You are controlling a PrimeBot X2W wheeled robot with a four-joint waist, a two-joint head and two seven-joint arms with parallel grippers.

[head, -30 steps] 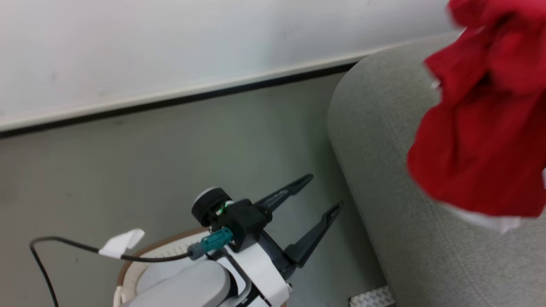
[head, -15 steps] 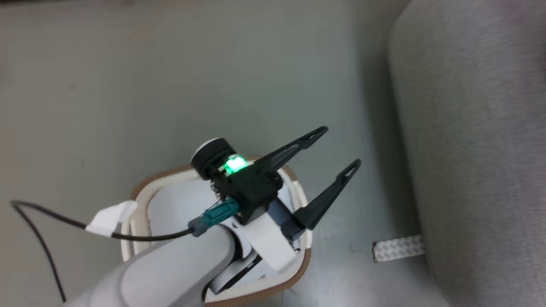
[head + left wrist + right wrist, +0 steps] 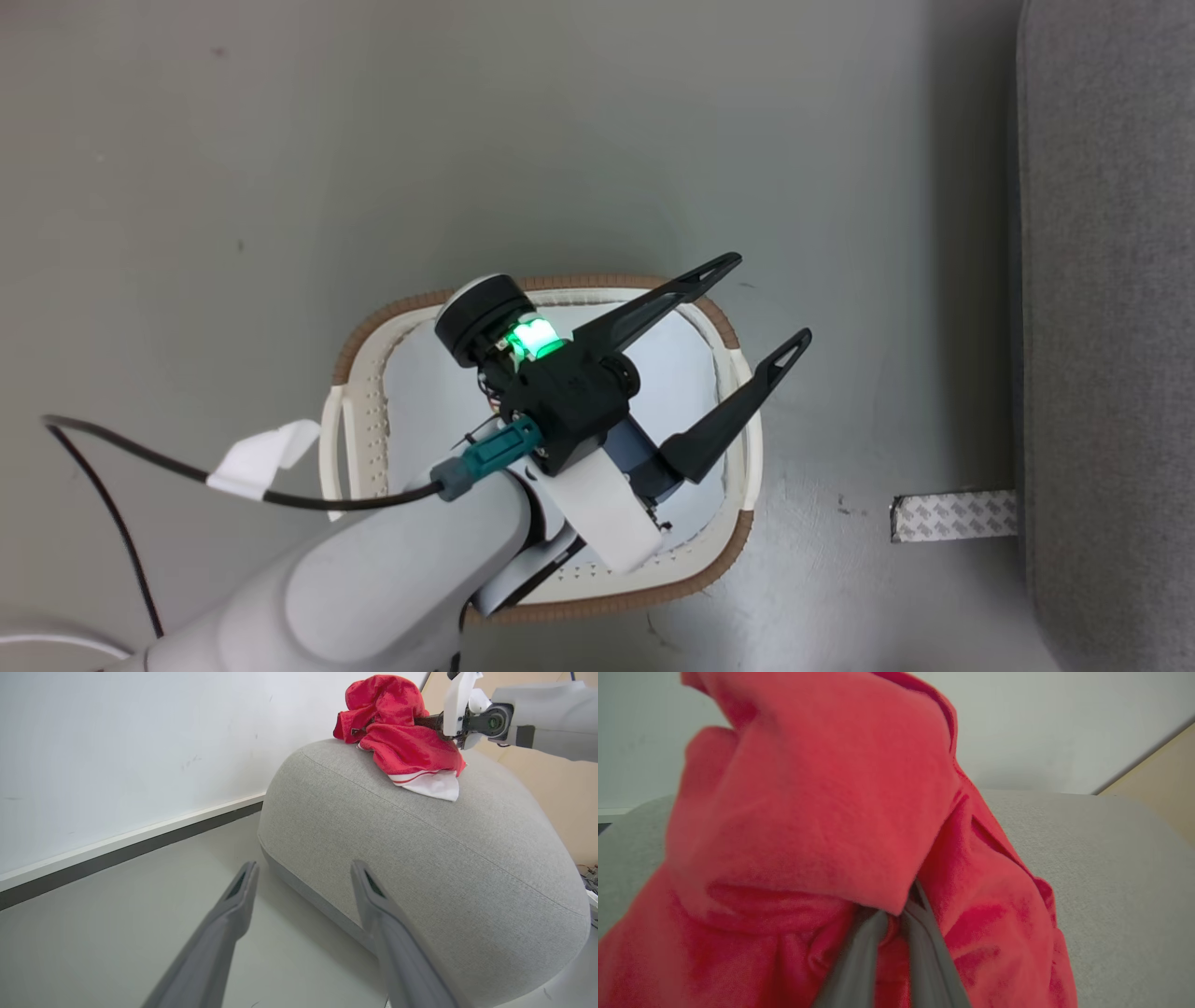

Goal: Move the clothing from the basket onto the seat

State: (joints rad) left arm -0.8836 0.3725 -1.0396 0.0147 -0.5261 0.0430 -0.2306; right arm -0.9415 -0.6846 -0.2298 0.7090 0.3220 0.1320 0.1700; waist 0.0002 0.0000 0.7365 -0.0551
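The red clothing (image 3: pixel 397 732) rests bunched on top of the light grey seat (image 3: pixel 420 858), its white striped hem hanging toward the near side. My right gripper (image 3: pixel 432 721) is shut on the clothing; in the right wrist view its fingers (image 3: pixel 920 924) are pinched into red fabric (image 3: pixel 822 812) above the seat (image 3: pixel 1101 868). My left gripper (image 3: pixel 775 303) hangs open and holds nothing above the cream basket (image 3: pixel 359 411) with its brown rim, left of the seat's edge (image 3: pixel 1102 327). In its own wrist view the left gripper (image 3: pixel 303 872) points at the seat's side.
A pale bluish-white cloth (image 3: pixel 677 359) lies inside the basket. A strip of patterned tape (image 3: pixel 952 516) lies on the grey floor by the seat. A black cable with a white tag (image 3: pixel 257 462) runs along my left arm. A white wall with a dark baseboard (image 3: pixel 131 844) stands behind.
The head camera has tilted down: wall and red clothing have left its picture and the whole basket has come in. My left gripper stays open.
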